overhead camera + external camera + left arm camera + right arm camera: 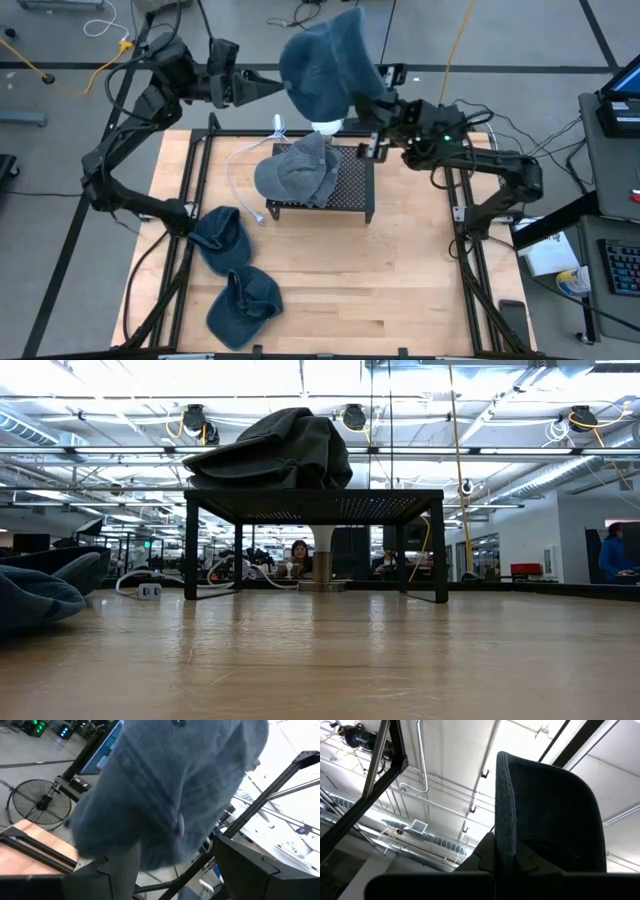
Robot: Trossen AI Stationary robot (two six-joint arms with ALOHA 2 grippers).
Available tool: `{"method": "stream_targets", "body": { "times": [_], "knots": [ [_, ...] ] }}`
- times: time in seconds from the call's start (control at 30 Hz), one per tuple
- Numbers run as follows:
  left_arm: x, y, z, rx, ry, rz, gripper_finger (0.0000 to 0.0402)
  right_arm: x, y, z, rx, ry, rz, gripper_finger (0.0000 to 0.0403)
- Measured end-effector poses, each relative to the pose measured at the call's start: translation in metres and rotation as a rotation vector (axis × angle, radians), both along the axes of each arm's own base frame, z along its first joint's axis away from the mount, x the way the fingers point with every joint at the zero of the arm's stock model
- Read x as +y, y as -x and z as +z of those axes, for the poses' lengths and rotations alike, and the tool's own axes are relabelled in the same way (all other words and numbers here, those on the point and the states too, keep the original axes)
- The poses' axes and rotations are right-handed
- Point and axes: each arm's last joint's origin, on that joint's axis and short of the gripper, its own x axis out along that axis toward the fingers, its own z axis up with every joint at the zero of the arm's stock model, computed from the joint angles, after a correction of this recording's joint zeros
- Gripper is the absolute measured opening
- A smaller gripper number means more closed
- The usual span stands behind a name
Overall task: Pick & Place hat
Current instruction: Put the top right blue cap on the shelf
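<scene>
Above the black perforated metal stand (335, 185), I have a blue-grey knitted hat (325, 65) held aloft between both arms: the left gripper (268, 88) is part open beside one edge, the right gripper (372, 108) clamped on the brim. I can read no writing or labels. A second grey hat (297, 170) lies on the stand; two blue caps (232, 270) rest on the pale wooden tabletop (400, 290) nearby. Beyond the stand, an open workshop shows ceiling lights.
</scene>
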Motion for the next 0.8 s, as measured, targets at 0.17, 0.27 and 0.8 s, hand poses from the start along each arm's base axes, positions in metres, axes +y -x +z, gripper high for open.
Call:
{"method": "stream_targets", "body": {
  "times": [0.17, 0.27, 0.8],
  "knots": [
    [-0.001, -0.004, 0.001, -0.017, -0.007, 0.052, 0.0253, -0.005, -0.018, -0.004, 0.016, -0.001, -0.004, 0.0004],
    [-0.003, -0.006, 0.001, -0.022, -0.01, 0.073, 0.0253, -0.009, -0.023, -0.006, 0.014, -0.008, 0.002, 0.0004],
    [-0.001, -0.018, -0.006, 0.006, -0.002, 0.257, 0.0253, -0.019, -0.018, -0.004, 0.008, -0.059, 0.095, 0.0004]
  ]
}}
